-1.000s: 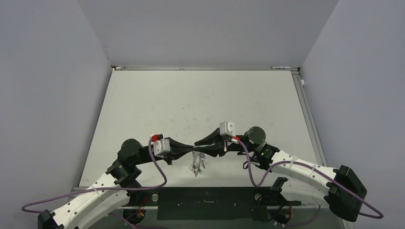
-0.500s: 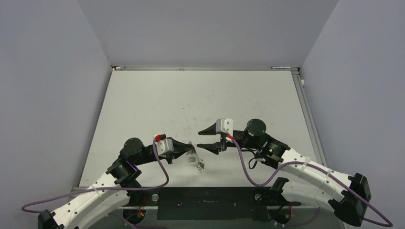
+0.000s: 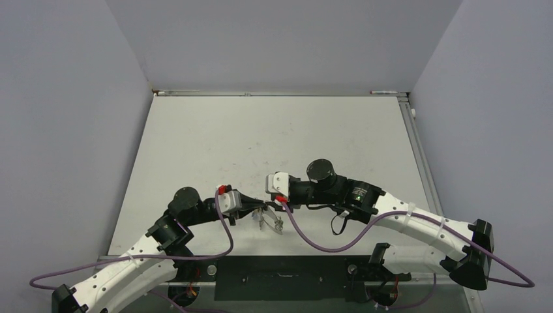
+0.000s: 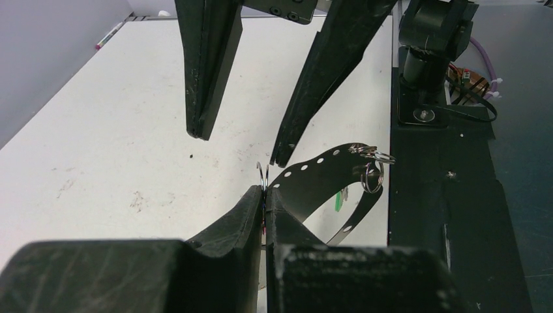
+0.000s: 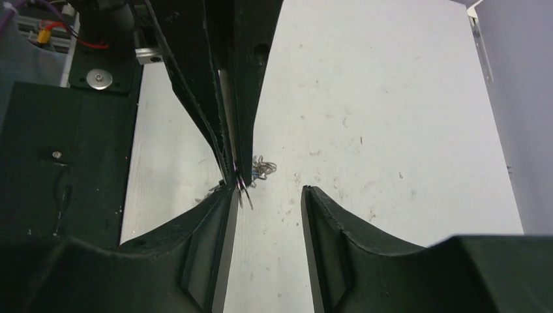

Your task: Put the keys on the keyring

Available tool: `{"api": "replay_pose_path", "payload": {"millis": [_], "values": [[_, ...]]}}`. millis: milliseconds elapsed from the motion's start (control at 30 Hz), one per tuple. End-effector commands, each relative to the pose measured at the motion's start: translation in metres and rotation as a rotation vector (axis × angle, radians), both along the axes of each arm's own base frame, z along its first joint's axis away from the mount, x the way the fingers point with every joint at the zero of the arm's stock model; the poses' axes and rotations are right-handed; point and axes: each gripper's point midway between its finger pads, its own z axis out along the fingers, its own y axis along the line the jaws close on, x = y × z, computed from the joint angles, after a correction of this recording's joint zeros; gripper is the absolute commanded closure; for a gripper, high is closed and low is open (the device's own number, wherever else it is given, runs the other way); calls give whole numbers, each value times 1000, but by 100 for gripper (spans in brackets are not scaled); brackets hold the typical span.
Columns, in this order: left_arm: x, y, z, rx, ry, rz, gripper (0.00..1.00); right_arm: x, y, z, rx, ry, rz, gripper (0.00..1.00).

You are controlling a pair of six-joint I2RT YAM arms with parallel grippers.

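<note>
My left gripper is shut on a thin grey wire ring, the keyring, pinched edge-on at its tips. A black perforated strap curls off to the right and carries small split rings. A green key head shows behind the strap. The other keys are not clear. In the top view the cluster hangs at the left gripper. My right gripper is open and empty. Its left finger is beside the ring, and it is at the left gripper's tip in the top view.
The white table is scuffed, with grey walls on three sides. A black base plate with bolts runs along the near edge beside the arms' mounts. A small tangle of rings shows under the left fingers in the right wrist view.
The right arm swung left and its wrist turned, bringing the open gripper over the left gripper's tip. The left gripper sank a little, still holding the ring.
</note>
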Motion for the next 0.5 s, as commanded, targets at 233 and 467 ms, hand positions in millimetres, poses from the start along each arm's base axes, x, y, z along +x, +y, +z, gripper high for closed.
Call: {"api": "replay_pose_path", "payload": {"millis": [233, 467], "values": [[0, -2, 39, -64, -89, -8, 100, 13, -4, 0, -62, -69, -39, 62], [-1, -2, 39, -63, -88, -7, 100, 8, 4, -12, -77, -38, 1, 64]]}}
